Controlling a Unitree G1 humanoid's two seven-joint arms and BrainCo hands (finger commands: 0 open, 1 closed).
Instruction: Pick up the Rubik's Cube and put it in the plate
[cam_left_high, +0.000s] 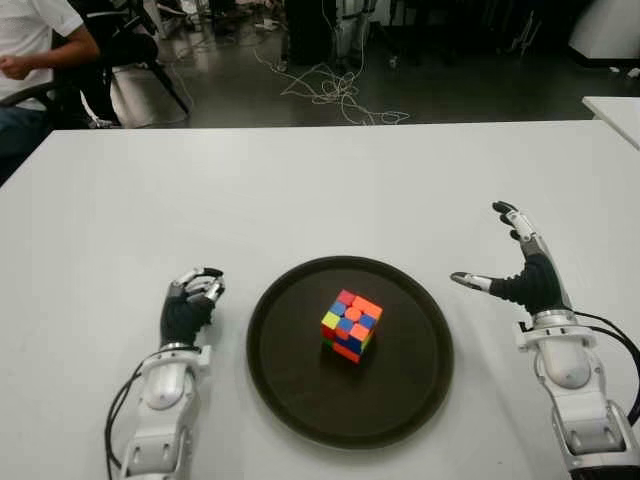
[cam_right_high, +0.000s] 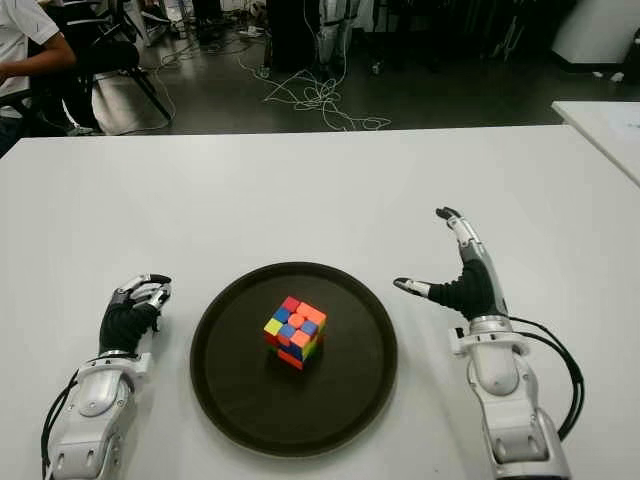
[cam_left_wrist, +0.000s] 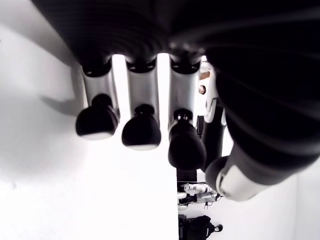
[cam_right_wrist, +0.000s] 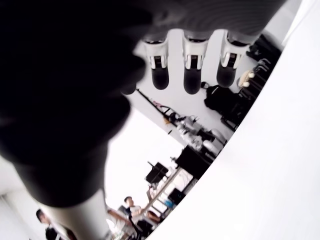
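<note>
A multicoloured Rubik's Cube sits near the middle of a round dark plate on the white table. My right hand shows just right of the plate, fingers spread and thumb pointing toward the plate, holding nothing. In the right wrist view its fingers are stretched out with nothing between them. My left hand shows left of the plate with its fingers curled; the left wrist view shows those fingers bent over bare table, gripping nothing.
The white table stretches far behind the plate. Beyond its far edge lie loose cables on a dark floor, and a seated person is at the far left. Another white table's corner shows at the right.
</note>
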